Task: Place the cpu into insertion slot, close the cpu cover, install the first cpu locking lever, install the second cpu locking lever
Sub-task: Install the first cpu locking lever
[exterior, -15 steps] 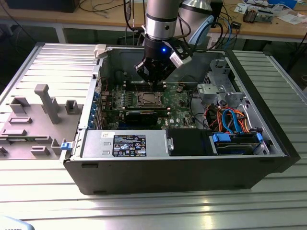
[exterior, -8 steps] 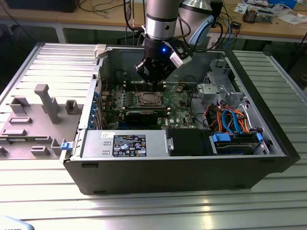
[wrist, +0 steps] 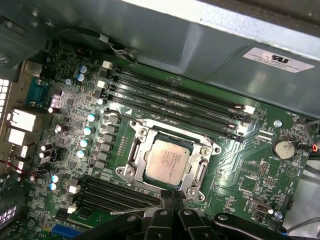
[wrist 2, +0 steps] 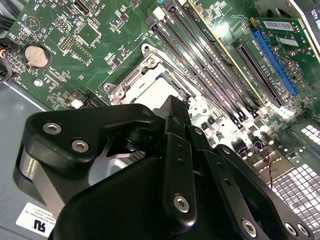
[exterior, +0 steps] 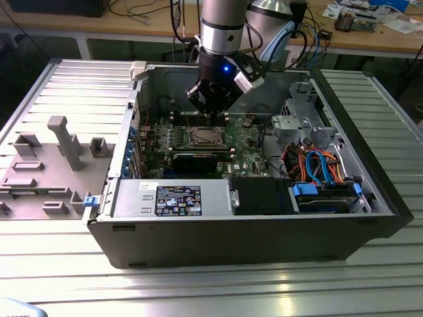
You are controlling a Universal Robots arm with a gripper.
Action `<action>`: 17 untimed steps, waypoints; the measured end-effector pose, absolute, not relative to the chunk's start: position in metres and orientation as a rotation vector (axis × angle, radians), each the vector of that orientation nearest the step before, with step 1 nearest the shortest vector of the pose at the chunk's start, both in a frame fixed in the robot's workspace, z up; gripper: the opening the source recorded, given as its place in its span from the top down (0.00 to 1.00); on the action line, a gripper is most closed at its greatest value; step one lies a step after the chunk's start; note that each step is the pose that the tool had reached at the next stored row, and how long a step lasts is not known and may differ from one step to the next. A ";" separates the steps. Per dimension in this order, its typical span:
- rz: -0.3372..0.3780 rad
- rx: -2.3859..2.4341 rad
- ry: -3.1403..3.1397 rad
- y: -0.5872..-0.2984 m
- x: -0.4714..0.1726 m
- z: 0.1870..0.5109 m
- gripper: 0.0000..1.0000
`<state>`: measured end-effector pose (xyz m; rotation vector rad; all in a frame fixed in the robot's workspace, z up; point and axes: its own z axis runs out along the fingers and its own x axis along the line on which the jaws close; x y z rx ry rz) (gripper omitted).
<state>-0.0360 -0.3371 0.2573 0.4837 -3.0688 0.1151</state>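
The cpu (wrist: 167, 159), a small silvery square, sits flat in the insertion slot (wrist: 123, 172) on the green board. The cpu cover (wrist: 201, 172), a thin metal frame, lies down around its edges. My gripper (wrist: 170, 198) hovers just beside the socket's edge with its black fingers together and nothing between them. A thin silvery rod (wrist: 132, 211) runs along the socket side near the fingertips. In the second wrist view the gripper (wrist 2: 175, 103) hides part of the cpu (wrist 2: 152, 92). In the exterior view the gripper (exterior: 213, 113) hangs just behind the cpu (exterior: 201, 137).
The board lies inside an open computer case (exterior: 251, 231) on a ribbed metal table. Long black memory slots (wrist: 175, 107) run beside the socket. A coin battery (wrist: 284, 148), a power supply (exterior: 175, 198), cables and drive cages (exterior: 317, 165) crowd the case.
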 end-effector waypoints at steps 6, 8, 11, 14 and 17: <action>0.115 0.496 -3.067 -0.337 -0.036 0.257 0.89; 0.115 0.500 -3.067 -0.337 -0.036 0.257 0.89; 0.115 0.506 -3.066 -0.337 -0.036 0.257 0.89; 0.115 0.512 -3.065 -0.337 -0.036 0.257 0.89; 0.115 0.521 -3.064 -0.337 -0.036 0.257 0.89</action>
